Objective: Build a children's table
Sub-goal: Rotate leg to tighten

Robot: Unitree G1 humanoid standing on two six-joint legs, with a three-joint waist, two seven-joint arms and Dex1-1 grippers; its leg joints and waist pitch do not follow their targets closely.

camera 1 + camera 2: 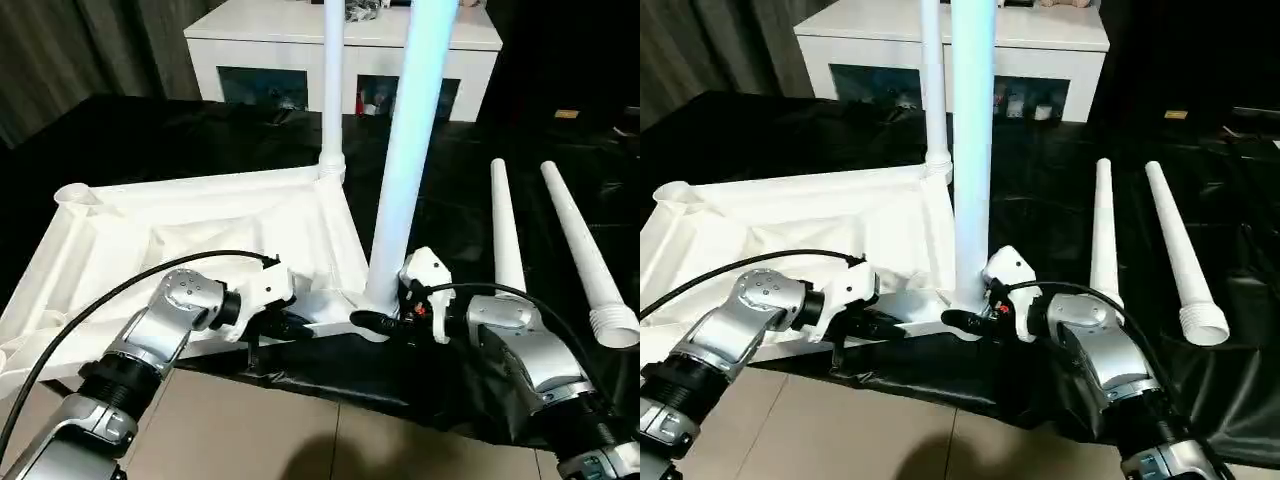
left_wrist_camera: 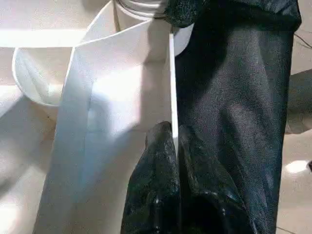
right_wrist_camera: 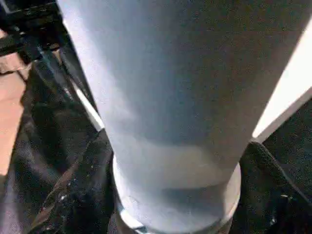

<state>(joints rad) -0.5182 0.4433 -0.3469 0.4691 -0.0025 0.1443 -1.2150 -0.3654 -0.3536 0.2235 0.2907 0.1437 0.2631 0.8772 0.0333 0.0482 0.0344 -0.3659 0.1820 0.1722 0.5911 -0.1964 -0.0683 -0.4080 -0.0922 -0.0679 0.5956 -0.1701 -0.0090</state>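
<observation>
Legs first: two of the four stand upright in the upturned white table top [image 1: 200, 235], which lies ribbed side up on the black-covered work table. The far leg [image 1: 333, 90] rises from the corner socket at about 12 o'clock of the slab, and the near leg [image 1: 405, 170] stands in the corner socket at about 4 o'clock, close to the robot. The other two legs [image 1: 507, 225] lie loose on the black sheet [image 1: 150, 135] at about 3 o'clock, well apart from the slab, side by side with their wide threaded ends toward the robot. An empty socket [image 1: 75, 195] shows at the 10 o'clock corner.

The left gripper [image 2: 173, 141] is pinched shut on the thin near edge wall of the table top, seemingly steadying it. The right gripper [image 1: 385, 322] sits at the base of the near leg, its fingers [image 3: 73, 195] either side of the tube; I cannot tell whether they are clamped on it or loose around it.

By my reckoning the job is about half done: the near leg may want final tightening, then two legs remain, then turning the table upright. A white cabinet [image 1: 260, 45] stands behind at 12 o'clock.
</observation>
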